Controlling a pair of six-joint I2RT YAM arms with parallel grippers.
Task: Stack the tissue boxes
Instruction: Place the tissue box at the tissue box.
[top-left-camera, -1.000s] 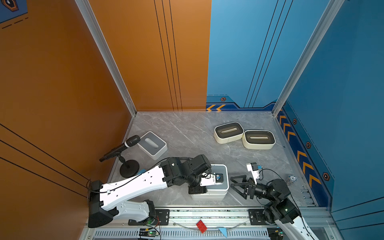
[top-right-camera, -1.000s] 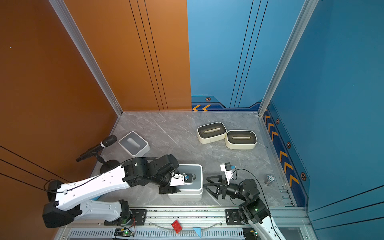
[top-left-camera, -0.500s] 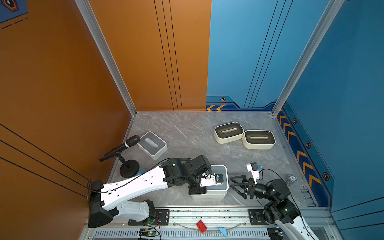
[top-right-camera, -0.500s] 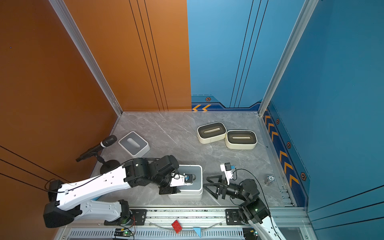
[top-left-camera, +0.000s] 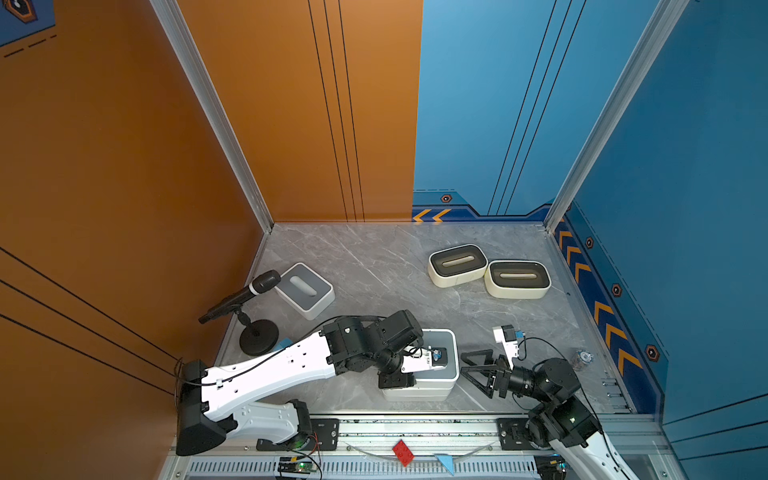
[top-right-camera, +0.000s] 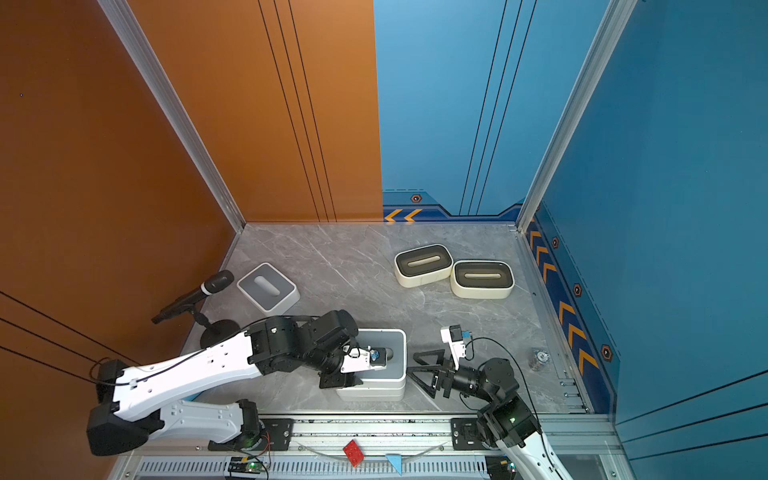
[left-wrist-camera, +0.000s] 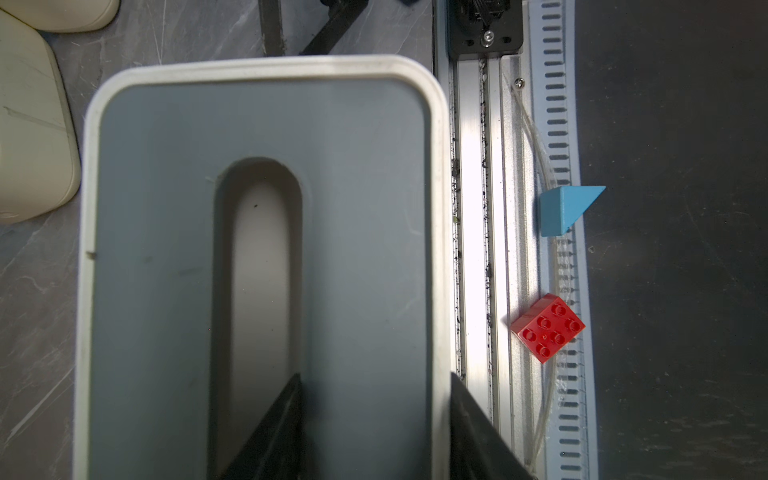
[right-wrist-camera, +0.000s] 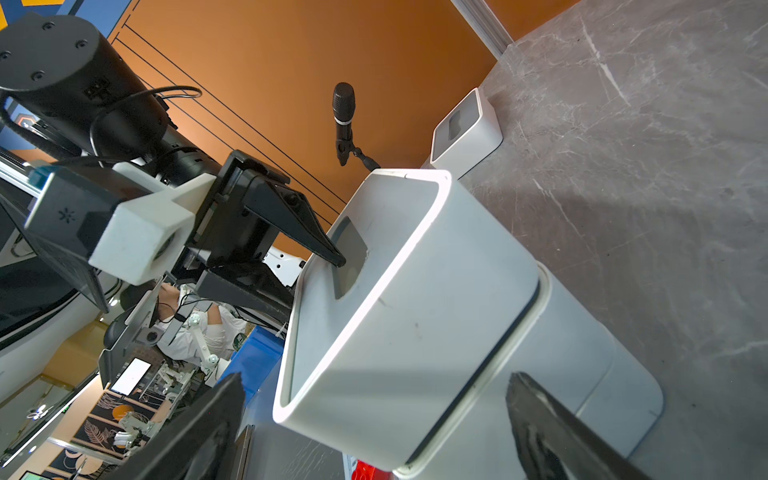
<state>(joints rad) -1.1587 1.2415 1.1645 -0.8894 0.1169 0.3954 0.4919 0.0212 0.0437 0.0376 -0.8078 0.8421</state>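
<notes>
— What closes it in?
— An orange wall (top-left-camera: 124, 166) to one side, a blue wall (top-left-camera: 685, 166) to the other, meeting halfway across the back. Silver posts (top-left-camera: 216, 116) mark the corners.
— And below?
— A grey floor (top-left-camera: 374, 257), veined like marble. Orange chevrons (top-left-camera: 602, 311) line the blue skirting. A microphone (top-left-camera: 245, 293) stands by the orange wall.

Microphone (top-left-camera: 249, 293) on stand; red brick (top-left-camera: 403, 452) beside blue wedge (top-left-camera: 444, 462).
</notes>
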